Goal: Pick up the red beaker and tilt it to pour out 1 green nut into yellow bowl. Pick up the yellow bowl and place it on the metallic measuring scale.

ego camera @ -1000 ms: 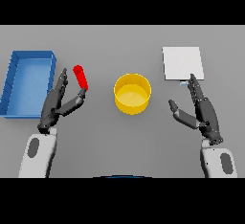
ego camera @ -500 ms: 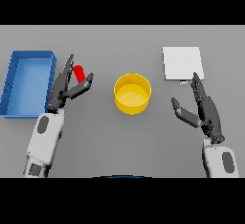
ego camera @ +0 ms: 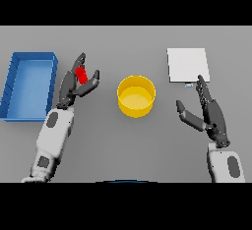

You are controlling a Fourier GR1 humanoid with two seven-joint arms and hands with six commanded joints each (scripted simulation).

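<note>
A small red beaker [ego camera: 81, 74] stands left of the yellow bowl [ego camera: 135, 107], which sits at the table's middle. My left hand [ego camera: 69, 89] has reached the beaker: its fingers rise behind the beaker and its thumb lies to the right, so the beaker stands between them. The fingers look fairly straight, not clamped. No green nut is visible. The metallic measuring scale [ego camera: 187, 64] is a flat pale square at the far right. My right hand [ego camera: 211, 116] hovers open just in front of the scale, to the right of the bowl.
A blue open bin [ego camera: 32, 55] lies at the far left, close beside my left forearm.
My left hand has moved forward and up the table, from beside the beaker to straddling it. The right hand has hardly shifted.
</note>
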